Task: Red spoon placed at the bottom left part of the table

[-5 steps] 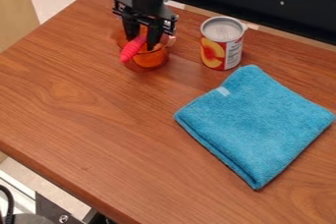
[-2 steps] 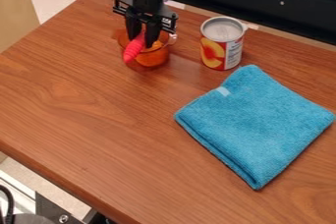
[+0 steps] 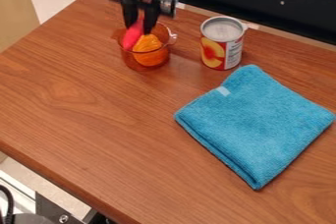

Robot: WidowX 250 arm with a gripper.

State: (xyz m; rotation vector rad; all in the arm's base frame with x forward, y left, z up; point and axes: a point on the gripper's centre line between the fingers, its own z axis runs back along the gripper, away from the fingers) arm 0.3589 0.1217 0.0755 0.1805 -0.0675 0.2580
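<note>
Item: gripper, black, over the clear amber pot near the counter's far left corner; fingers pinching the spoon.

Item: red spoon, pinkish red, between the fingertips and projecting below them; its visible length tilted, lower end toward the left in the view. It overlaps the pot's left part in the view; contact with the pot cannot be told.

Item: pot contents, one orange, rounded thing, to the right of the spoon and below the gripper as seen; pot upright, with a small handle on its right side.

Item: tin can, upright, right of the pot and near the far edge; fruit pictured on its label.

Item: blue cloth, folded, lying flat on the right half of the counter, one corner just in front of the can; small pale tag at its upper left side
</note>
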